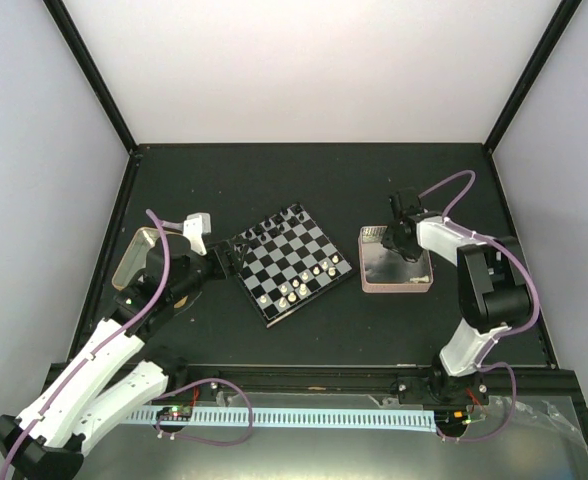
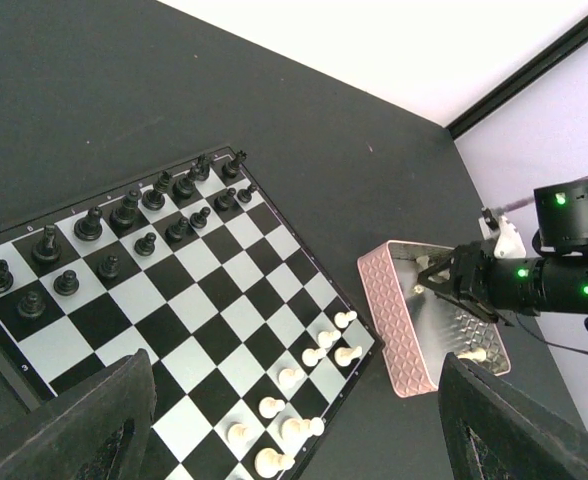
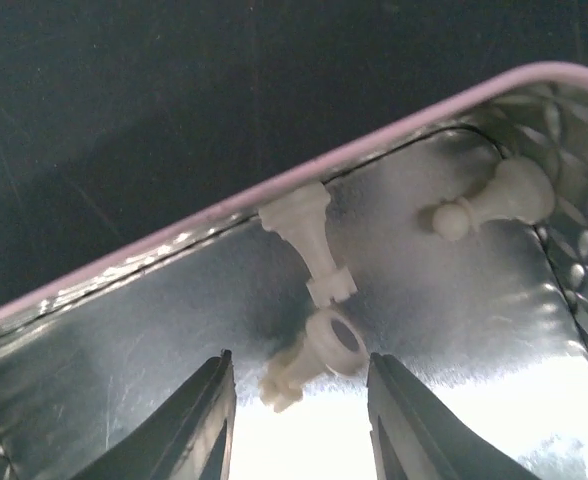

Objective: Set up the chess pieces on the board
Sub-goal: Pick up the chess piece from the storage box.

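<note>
Jaws of your right gripper (image 3: 298, 372) stand released, 1 finger on each side of a cream-white chessman (image 3: 314, 362) that lies flat on the shiny floor of the pink tray (image 3: 174, 235). Gaps show on both sides of it, so nothing is grasped. 3 more lie in that tray: a second white piece (image 3: 309, 240) with its base against the rim, a pawn (image 3: 494, 200) on its side near the corner, and another white piece by the near rim. You have the tray toward the right edge of the desk (image 1: 304, 180), near the board (image 1: 292, 262) but not touching it.

Your left gripper (image 2: 296, 365) is released too, fingers wide apart and empty. It hangs just beside the board's corner that faces the desk's left edge.

The board sits mid-desk, turned at an angle to the edges.
- Black chessmen (image 2: 124, 210): 2 rows along the side facing the far-left corner.
- White chessmen (image 2: 314, 355): a ragged group on the opposite side, toward the near-right corner. They all stand upright.

A metal tin (image 1: 132, 258) rests close to the left edge, partly behind your left arm.
</note>
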